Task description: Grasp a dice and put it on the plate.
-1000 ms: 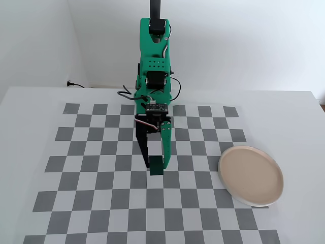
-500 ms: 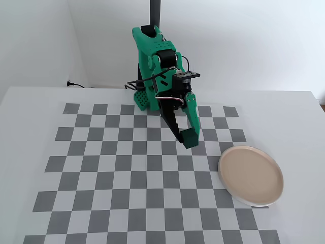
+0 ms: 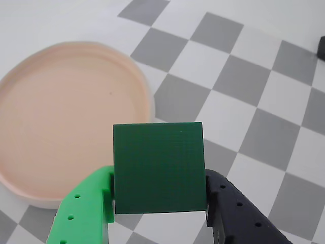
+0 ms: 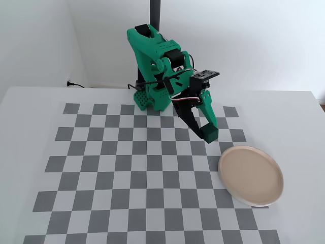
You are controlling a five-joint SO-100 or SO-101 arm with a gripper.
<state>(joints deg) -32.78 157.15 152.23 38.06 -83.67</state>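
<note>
Gripper (image 3: pixel 159 203) clamped on dice (image 3: pixel 158 168), held above checkerboard (image 4: pixel 127 168), just left and far of plate (image 4: pixel 251 175) in the fixed view. Plate empty. Best carried right and nearer, over plate centre, lowered close before release to limit tumbling.

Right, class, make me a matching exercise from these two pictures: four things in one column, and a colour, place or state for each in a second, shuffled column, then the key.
Things:
1. dice
2. plate
3. checkered mat
4. gripper

Descriptions:
A. grey and white squares covering the table
B. one bright green finger, one black finger
C. dark green cube held between the jaws, off the plate
D. round, beige-pink inside, nothing on it

Pairs: 1-C, 2-D, 3-A, 4-B
</note>
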